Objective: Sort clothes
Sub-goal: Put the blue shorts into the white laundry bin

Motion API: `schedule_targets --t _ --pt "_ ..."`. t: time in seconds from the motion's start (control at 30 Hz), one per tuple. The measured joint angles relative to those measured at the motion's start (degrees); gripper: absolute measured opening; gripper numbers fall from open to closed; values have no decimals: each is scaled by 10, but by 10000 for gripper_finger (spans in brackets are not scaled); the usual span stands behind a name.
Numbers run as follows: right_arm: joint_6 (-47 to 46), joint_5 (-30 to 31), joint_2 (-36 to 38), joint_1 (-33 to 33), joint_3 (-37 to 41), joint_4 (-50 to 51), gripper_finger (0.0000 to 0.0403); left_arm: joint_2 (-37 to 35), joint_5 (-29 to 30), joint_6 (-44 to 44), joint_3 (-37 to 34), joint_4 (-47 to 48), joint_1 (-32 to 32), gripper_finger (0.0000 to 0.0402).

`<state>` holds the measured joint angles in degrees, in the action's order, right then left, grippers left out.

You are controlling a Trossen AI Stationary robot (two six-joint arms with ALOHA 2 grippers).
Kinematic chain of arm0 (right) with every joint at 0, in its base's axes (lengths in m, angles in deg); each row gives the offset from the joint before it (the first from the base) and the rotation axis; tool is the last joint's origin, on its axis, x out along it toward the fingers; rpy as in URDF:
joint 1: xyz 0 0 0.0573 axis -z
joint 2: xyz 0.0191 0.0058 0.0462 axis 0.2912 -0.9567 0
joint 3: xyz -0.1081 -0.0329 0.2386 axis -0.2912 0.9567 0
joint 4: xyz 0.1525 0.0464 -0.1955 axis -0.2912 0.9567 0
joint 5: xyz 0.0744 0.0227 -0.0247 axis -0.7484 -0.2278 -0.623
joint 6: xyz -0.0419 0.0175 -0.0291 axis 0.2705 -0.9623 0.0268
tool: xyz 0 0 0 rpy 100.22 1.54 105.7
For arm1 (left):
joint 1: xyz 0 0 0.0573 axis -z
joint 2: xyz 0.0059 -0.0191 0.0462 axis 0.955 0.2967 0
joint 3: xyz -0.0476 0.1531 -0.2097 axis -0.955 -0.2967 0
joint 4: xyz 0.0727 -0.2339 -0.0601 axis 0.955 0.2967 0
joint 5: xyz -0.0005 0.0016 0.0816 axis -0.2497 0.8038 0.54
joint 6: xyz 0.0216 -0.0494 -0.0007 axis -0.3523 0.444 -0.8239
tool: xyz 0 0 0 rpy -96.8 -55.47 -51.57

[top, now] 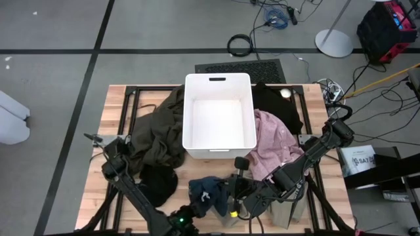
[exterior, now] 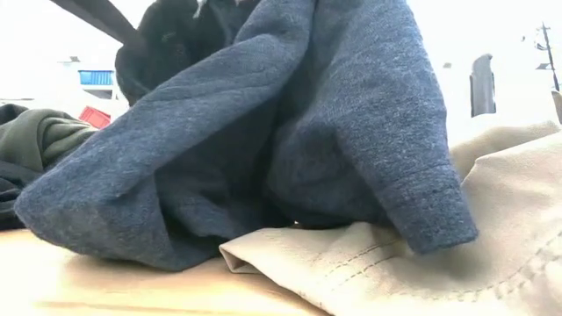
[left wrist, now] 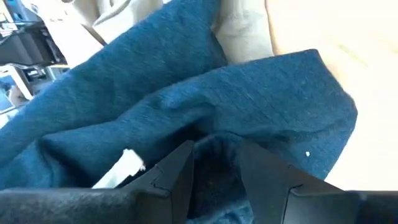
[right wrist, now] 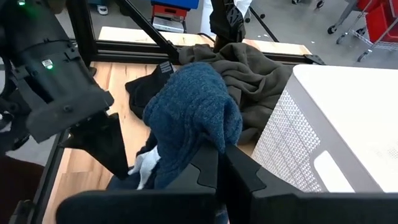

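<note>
A white rectangular plastic bin (top: 219,118) stands at the middle of the wooden slatted table (top: 118,95), and the garments lie around it. At the bin's nine o'clock a large dark olive soft garment (top: 161,128) is heaped against its wall, and a black crumpled garment (top: 157,183) lies at the seven o'clock side, touching the olive one. At two o'clock a second black garment (top: 279,105) sits just beside the bin, and at four o'clock a pale pink wrinkled garment (top: 272,141) rests against the bin's corner. A khaki tan garment (top: 285,211) lies at five o'clock, partly under the right arm.

The navy blue knit garment (top: 207,191) is at the bin's six o'clock, near the table's front edge. In the low view it drapes over the edge of a khaki tan fabric with stitched seams (exterior: 421,263).

The left gripper (left wrist: 214,171) is at this navy garment; its two dark fingers (left wrist: 177,177) stand partly apart with blue cloth between them. A small white tag (left wrist: 121,168) shows beside them.

The right gripper (right wrist: 217,168) is at the navy bundle's three o'clock, its fingers pressed together on the blue knit, holding it up; the blue knit bulges just ahead of the tips.
</note>
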<state>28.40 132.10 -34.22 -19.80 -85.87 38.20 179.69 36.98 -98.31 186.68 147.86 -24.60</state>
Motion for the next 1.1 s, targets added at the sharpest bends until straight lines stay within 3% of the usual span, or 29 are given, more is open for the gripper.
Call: schedule_targets --t 0.1,0.23,0.47,0.63,1.0,1.1 --pt "0 -7 0 0 0 -1 0 0 -21 40 1 38 -5 137" --pt "0 -7 0 0 0 -5 0 0 -98 109 -1 85 -25 137" --pt "0 -9 0 3 0 -5 0 0 -155 62 -1 86 -29 137" --pt "0 -9 0 3 0 -5 0 0 -117 71 -1 112 -30 137" --pt "0 -9 0 3 0 -8 0 0 -112 69 -40 115 -59 137" --pt "1 -9 0 3 0 -8 0 0 -79 79 -48 114 -58 125"
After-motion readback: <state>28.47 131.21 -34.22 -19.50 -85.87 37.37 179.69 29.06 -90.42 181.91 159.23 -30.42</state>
